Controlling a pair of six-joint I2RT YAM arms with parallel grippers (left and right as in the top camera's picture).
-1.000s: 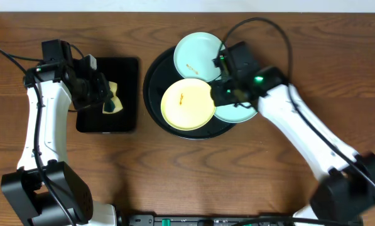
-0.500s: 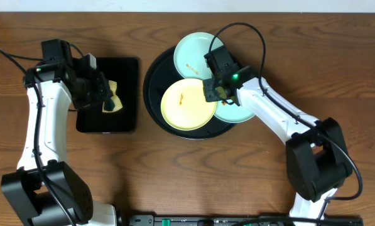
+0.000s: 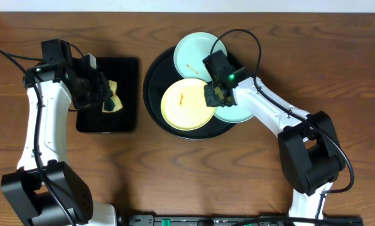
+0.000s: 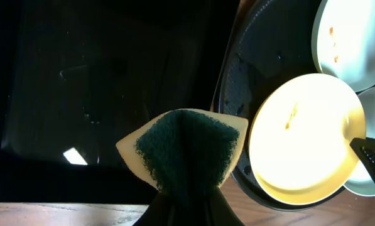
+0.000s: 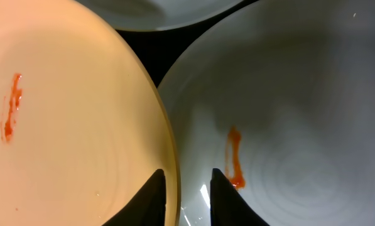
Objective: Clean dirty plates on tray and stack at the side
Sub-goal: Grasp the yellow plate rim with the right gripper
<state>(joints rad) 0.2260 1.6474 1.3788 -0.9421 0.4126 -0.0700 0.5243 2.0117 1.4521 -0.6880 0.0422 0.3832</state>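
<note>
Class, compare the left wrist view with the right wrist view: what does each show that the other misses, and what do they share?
Only the left wrist view: a yellow sponge with a dark green scouring face over the rectangular black tray. Only the right wrist view: an orange-red streak on the light blue round plate nearest the right claw. Shared: the pale yellow round glossy plate with its orange smear, and the right claw at that plate's rim.

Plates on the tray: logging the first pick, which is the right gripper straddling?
The pale yellow plate, the only non-blue one: the right gripper has a finger either side of its rim where it overlaps a light blue plate.
</note>
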